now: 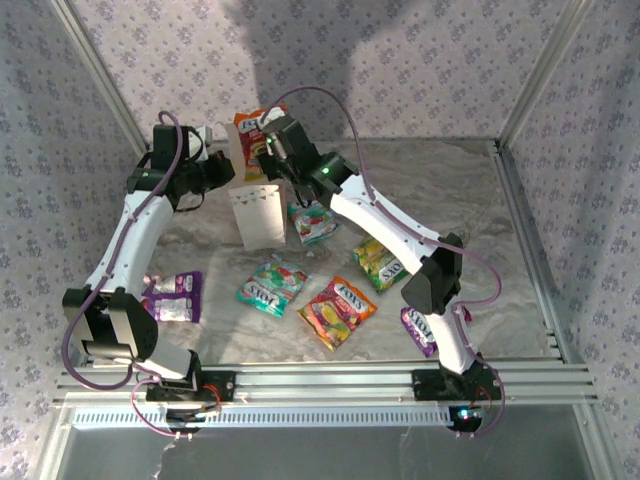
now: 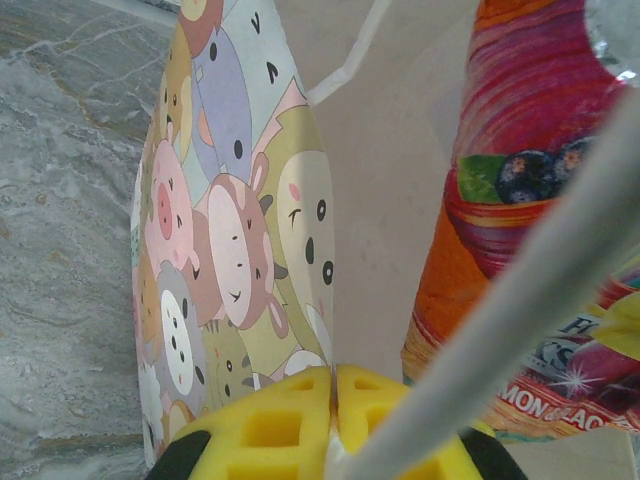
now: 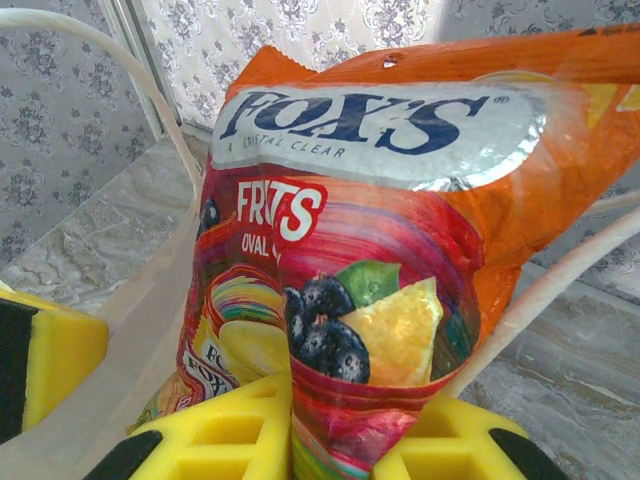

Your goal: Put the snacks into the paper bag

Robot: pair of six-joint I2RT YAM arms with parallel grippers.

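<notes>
While the bag stands upright on the table towards the far left, the left gripper is clamped on its upper rim. In the left wrist view the left gripper's yellow pads meet with the paper edge pinched between them. The bag's cartoon-printed side rises directly above, and its plain inner wall is visible to the right.

The right gripper is closed on an orange packet and holds it upright at the bag's mouth. In the right wrist view the right gripper's pads squeeze the orange packet's lower edge, which is folded between them. A white cord loops past the packet on either side. Whether its lower end is already inside the bag cannot be determined. The same packet shows in the left wrist view, just beside the bag's inner wall.

Loose packets on the table:
- a teal packet, touching the bag's right side;
- a second teal packet, near the centre;
- a red-yellow packet, just beside it;
- a yellow-green packet, further right;
- a purple packet, partly under the right arm;
- purple packaging beside the left arm, one packet or two unclear.
</notes>
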